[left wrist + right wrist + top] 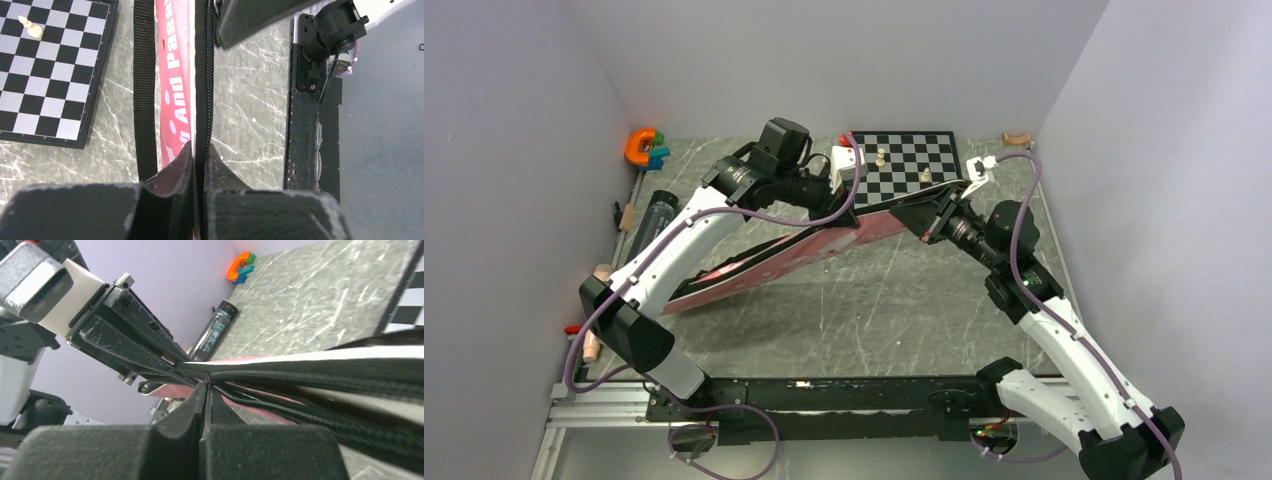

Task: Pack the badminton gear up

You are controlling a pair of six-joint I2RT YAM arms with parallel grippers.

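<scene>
Both sets of fingers are clamped on the pink bag (774, 262). Your left fingers (175, 175) are pressed together on its black zipper edge, with the black strap (144, 90) running alongside the pink lettered panel. Your right fingers (186, 410) pinch the same dark edge, and in that wrist view the two pairs of tips almost meet. From above, you see the bag hanging slanted between the arms: its far end is raised near the chessboard (906, 165), its near-left end low by the tabletop (874, 300). Whether that low end touches, you cannot tell. Your black tube (652, 215) lies along the left wall, apart from the bag. The orange toy (640, 146) sits beyond it in the far-left corner.
</scene>
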